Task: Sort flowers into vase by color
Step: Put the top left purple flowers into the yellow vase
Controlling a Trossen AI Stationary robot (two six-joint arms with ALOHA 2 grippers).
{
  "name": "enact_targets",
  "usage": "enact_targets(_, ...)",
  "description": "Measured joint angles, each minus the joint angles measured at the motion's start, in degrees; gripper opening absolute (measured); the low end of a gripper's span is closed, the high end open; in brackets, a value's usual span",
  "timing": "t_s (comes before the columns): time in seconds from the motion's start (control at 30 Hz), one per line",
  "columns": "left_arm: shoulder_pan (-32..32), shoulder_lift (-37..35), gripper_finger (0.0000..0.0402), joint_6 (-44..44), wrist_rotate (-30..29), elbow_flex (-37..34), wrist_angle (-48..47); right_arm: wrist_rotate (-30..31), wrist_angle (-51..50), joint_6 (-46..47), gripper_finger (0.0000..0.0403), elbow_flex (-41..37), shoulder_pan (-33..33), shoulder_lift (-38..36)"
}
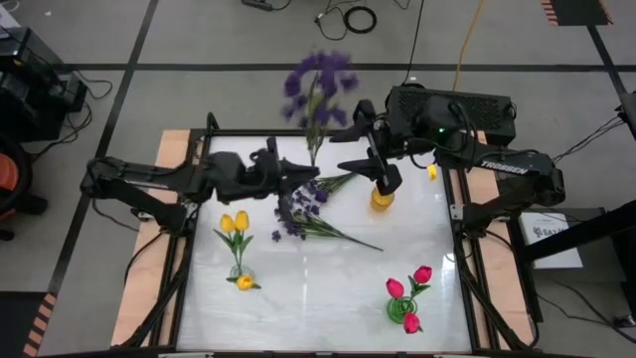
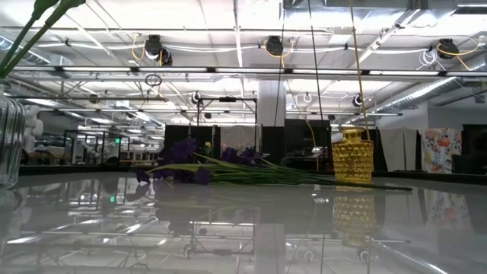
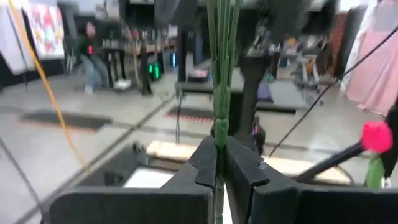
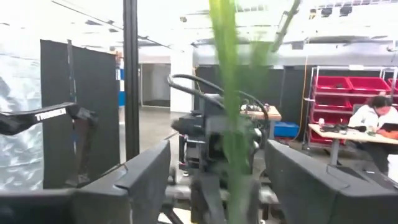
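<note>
**Purple sprig held upright between two claws, above the counter**

The left claw (image 1: 298,175) is clamped on the green stems of a purple sprig (image 1: 318,85); the left wrist view shows the stems (image 3: 219,93) pinched tight between its dark fingers (image 3: 205,165), running straight up out of the grip. The sprig's long axis stands upright, blossoms at the top, lifted clear of the counter (image 1: 328,288) just beside the yellow vase (image 1: 382,197).

The right claw (image 1: 363,144) hangs spread wide at the same stems, on the vase's far side; its wrist view shows the blurred green stalk (image 4: 231,112) passing between its fingers (image 4: 146,171) without touching them (a person sits at a bench far behind).

More purple sprigs (image 1: 303,211) lie flat near the yellow vase, stems trailing toward the counter's middle. The low view alone shows them lying level beside the vase (image 2: 352,156), and neither claw. Well apart from the yellow vase, yellow tulips (image 1: 236,225) stand in one vase and pink-red tulips (image 1: 409,288) in another.
</note>
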Motion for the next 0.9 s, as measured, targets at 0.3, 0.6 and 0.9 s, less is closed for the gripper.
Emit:
enact_targets(0.3, 4.01, 0.58, 0.0015, -2.88, 6.47, -0.01, -3.02, -0.11, -0.94, 0.54, 0.0282, 0.02, -2.22, 0.27)
enact_targets(0.6, 5.50, 1.37, 0.0015, -2.91, 6.83, -0.01, -5.42, 3.30, -0.02, -0.22, 0.0283, 0.00, -2.23, 1.76)
enact_targets(0.9, 5.74, 1.45, 0.0015, -2.95, 6.83, -0.08, -8.55, 3.25, 0.85, -1.65, 0.0262, 0.00, -2.19, 1.86)
